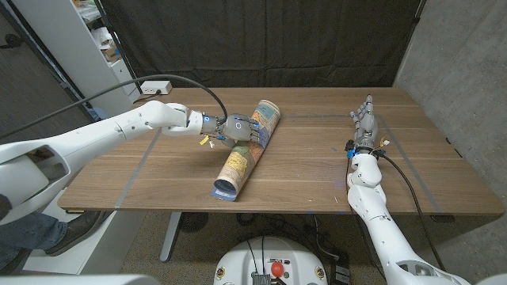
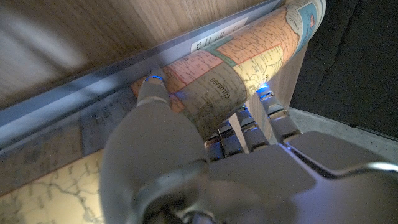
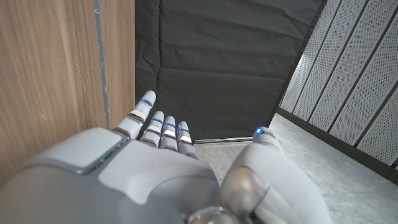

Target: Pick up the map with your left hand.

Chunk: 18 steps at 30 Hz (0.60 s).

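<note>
My left hand [image 2: 205, 168] has thumb and fingers [image 2: 273, 115] wrapped round the rolled map [image 1: 245, 149], still on the surface [image 1: 317, 170]; my right hand [image 1: 365, 120], at three o'clock, waits with fingers apart, and next I open my left hand.

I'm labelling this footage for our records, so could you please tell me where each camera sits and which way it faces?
Head view: fixed on the robot's head, looking down over the wooden table; both arms show, the left hand at the rolled map, the right hand above the table.
Left wrist view: on the left wrist, looking along the hand's palm side at the map, fingers wrapping it.
Right wrist view: on the right wrist, looking past its hand towards a black curtain.
Head and left wrist views share the map and left hand.
</note>
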Motion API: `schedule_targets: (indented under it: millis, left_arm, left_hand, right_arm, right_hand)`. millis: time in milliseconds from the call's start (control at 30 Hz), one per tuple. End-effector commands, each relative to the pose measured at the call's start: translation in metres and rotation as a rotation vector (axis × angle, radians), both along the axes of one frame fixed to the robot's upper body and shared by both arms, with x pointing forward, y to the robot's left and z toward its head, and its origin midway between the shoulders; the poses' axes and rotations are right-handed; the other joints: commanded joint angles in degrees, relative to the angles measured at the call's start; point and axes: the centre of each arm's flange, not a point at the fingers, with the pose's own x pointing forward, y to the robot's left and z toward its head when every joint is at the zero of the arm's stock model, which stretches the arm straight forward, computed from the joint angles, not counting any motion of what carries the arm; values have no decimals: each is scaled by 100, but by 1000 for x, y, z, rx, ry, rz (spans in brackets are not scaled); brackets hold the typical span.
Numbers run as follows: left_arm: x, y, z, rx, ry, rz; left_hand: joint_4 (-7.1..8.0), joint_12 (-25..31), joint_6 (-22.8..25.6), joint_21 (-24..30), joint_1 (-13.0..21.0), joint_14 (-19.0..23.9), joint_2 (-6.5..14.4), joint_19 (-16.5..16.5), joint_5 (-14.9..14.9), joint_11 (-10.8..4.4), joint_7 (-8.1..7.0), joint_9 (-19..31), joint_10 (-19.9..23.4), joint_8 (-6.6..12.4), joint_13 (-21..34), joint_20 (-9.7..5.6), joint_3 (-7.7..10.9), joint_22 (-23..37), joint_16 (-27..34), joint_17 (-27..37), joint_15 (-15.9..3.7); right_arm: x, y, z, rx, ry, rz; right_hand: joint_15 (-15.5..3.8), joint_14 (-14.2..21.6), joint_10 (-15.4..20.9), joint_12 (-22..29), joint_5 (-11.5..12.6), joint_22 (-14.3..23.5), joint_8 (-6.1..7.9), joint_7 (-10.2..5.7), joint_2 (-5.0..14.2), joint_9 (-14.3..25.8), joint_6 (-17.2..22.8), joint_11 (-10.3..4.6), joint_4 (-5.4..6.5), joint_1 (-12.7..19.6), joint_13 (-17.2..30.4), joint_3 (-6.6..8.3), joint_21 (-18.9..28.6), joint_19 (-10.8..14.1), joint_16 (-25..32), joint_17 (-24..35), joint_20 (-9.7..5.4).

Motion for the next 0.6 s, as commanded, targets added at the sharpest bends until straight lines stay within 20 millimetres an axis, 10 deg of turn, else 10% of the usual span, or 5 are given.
schedule_targets:
  millis: [33,600]
  left_arm:
    - [-5,-3,9,-72,-18,0]
    - [-12,-4,16,-113,-37,13]
  left_hand:
    - [18,-9,279,1,13,22,29,-5,-30,14,-282,24,10,8,0,45,7,14,-14,13,-267]
    - [45,-64,285,-32,-24,-42,10,-27,-71,-2,-294,24,-14,-29,7,58,-14,12,-80,15,-295]
  right_arm:
    - [0,-1,3,-8,3,0]
    - [-2,0,7,-9,-3,3]
  right_hand:
    - [-3,38,46,19,24,30,31,-8,36,18,16,24,0,15,18,-10,-11,59,14,-1,-1]
    - [-4,46,44,15,35,31,35,28,52,18,32,23,-10,32,19,-12,-50,75,11,-2,-5]
